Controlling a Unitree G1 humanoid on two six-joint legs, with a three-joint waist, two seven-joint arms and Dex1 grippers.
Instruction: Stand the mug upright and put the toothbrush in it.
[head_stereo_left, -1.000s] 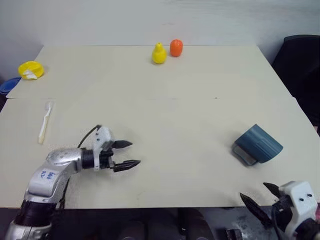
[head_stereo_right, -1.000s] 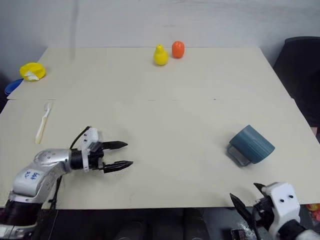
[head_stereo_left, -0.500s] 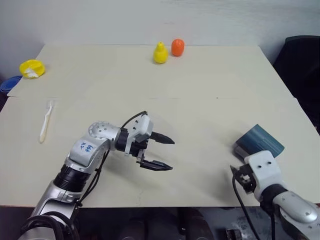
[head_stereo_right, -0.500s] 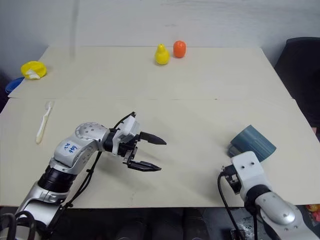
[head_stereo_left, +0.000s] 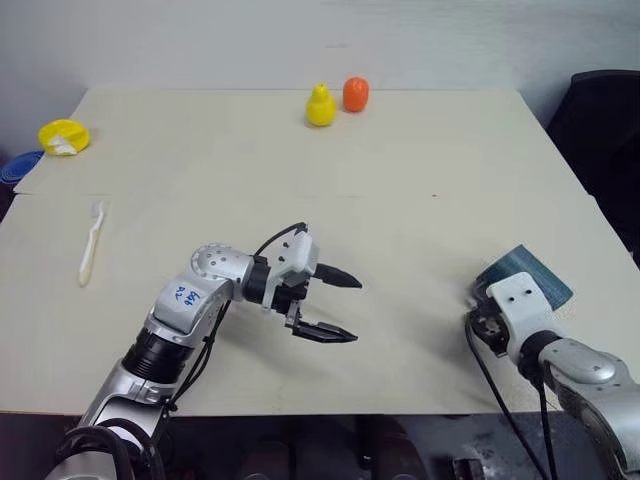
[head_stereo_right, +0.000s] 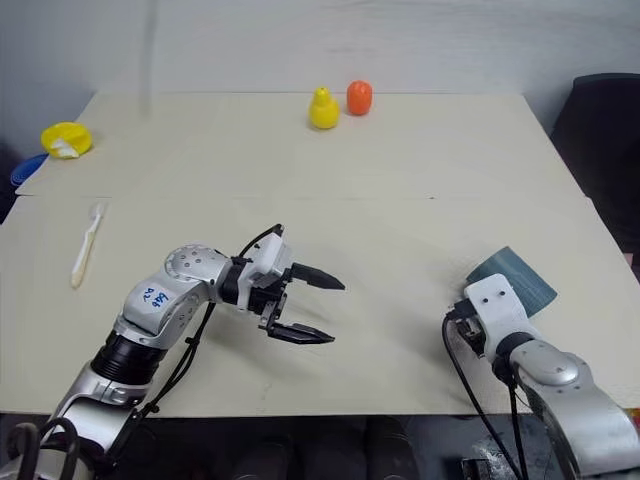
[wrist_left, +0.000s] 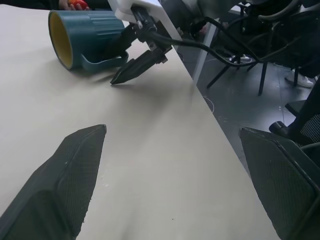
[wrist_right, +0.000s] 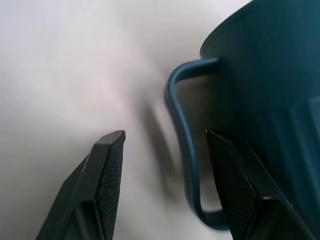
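Mug (wrist_left: 82, 37) on its side near the right edge of the worktop (head_stereo_left: 400, 180), yellowish inside facing toward my left arm, loop handle resting low against the surface. My right claw (wrist_right: 165, 137) is right at it: the two black fingers stand partly apart with the handle's loop between them, one fingertip (wrist_right: 112, 142) over bare worktop, the other against the teal wall by the handle. I cannot tell whether either finger actually presses on the handle; nothing is clamped. From my head, the white wrist housing covers only the near part of the mug, leaving much of its teal body showing behind it.

My left claw (head_stereo_left: 340, 305) hangs above the middle of the worktop, pointing toward the mug, its fingers spread wide and empty, well apart from everything.

The toothbrush (head_stereo_left: 91, 243) lies flat near the left edge of the worktop, bristle head toward the far side, well away from both claws and from the mug.

At the far edge stand a yellow pear-shaped toy (head_stereo_left: 320, 106) and an orange toy (head_stereo_left: 354, 94), just beside each other. A yellow dish (head_stereo_left: 62, 136) sits at the far left corner.
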